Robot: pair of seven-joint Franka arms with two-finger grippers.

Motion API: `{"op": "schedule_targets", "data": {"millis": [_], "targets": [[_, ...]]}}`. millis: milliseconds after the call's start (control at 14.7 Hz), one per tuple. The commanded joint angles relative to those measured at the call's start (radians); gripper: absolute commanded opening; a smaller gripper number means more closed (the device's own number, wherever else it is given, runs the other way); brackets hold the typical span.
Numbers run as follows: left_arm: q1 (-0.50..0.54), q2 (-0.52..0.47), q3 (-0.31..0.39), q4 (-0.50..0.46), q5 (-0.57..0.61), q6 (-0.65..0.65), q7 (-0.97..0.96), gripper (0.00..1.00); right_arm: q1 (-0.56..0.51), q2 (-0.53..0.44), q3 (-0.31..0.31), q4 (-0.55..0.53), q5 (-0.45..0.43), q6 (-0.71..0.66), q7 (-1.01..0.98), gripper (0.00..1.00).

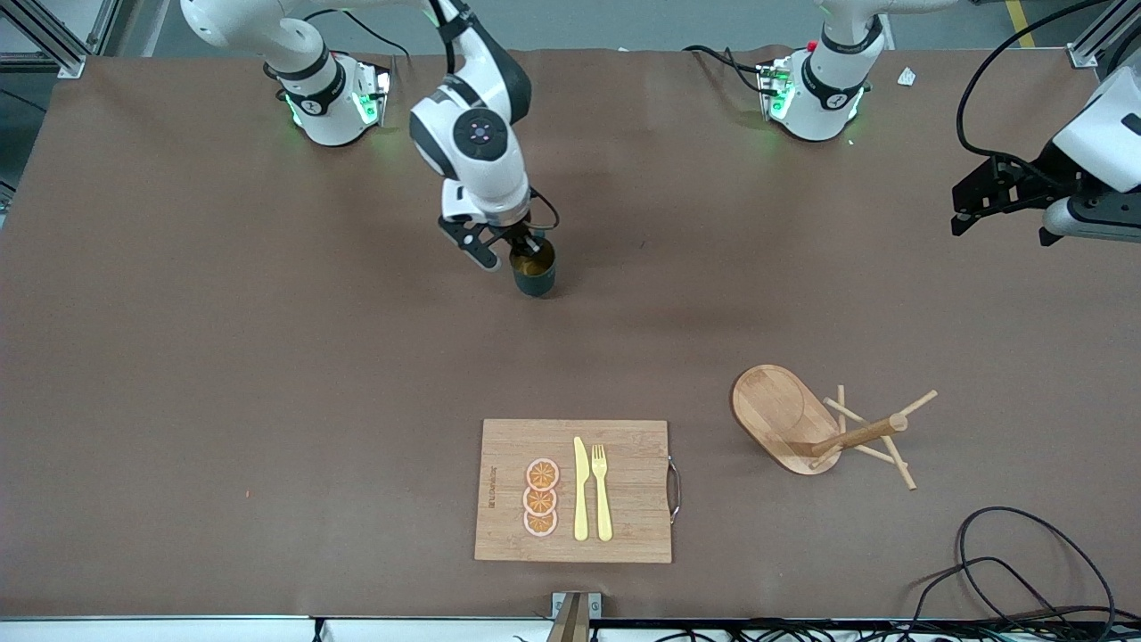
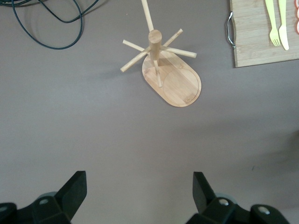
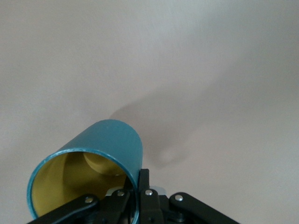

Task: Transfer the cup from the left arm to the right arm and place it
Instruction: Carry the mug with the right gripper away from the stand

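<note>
Right gripper (image 1: 521, 245) is over the middle of the table (image 1: 178, 357), between the two arm bases and the wooden board, with its fingers (image 3: 144, 179) pinched on the rim of the cup (image 1: 534, 267), one inside the wall and one outside. Cup is teal outside, yellow-brown inside, mouth upward in the front view; in the right wrist view the cup (image 3: 88, 172) tilts with its open mouth toward the camera and bare table below it. Cannot tell from either view whether its base touches the table; a shadow sits close beneath it. Left gripper (image 1: 989, 196) hangs in the air at the left arm's end of the table, well apart from the cup, fingers (image 2: 74, 191) spread wide with nothing between them; that arm waits. The left wrist view looks down on a wooden mug rack (image 2: 161, 65), an upright post with pegs on an oval base, standing on the table toward the left arm's end and nearer the front camera than the cup. A wooden board (image 1: 575, 490) with a metal handle lies near the table edge closest to the front camera, toward the middle. On it, side by side: three orange slices (image 1: 541, 497) in an overlapping row, a yellow knife (image 1: 580, 490), a yellow fork (image 1: 602, 490). A black cable (image 1: 1025, 571) loops at the table corner near the rack.
</note>
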Motion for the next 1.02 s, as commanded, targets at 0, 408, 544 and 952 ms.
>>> {"op": "schedule_targets", "data": {"millis": [0, 408, 544, 952], "targets": [[0.007, 0.01, -0.003, 0.04, 0.011, -0.019, -0.003, 1.0, -0.096, -0.1, 0.014, -0.07, 0.005, -0.036, -0.3, 0.0], [0.007, 0.012, -0.006, 0.038, 0.014, -0.021, -0.008, 1.0, -0.359, -0.234, 0.01, -0.205, 0.003, -0.081, -1.016, 0.0], [0.028, 0.017, -0.002, 0.038, 0.013, -0.019, 0.012, 1.0, -0.465, -0.235, 0.008, -0.207, -0.006, -0.083, -1.271, 0.0], [0.028, 0.018, -0.002, 0.04, 0.005, -0.019, -0.005, 1.0, -0.675, -0.228, 0.008, -0.207, -0.103, -0.05, -1.842, 0.0]]}}
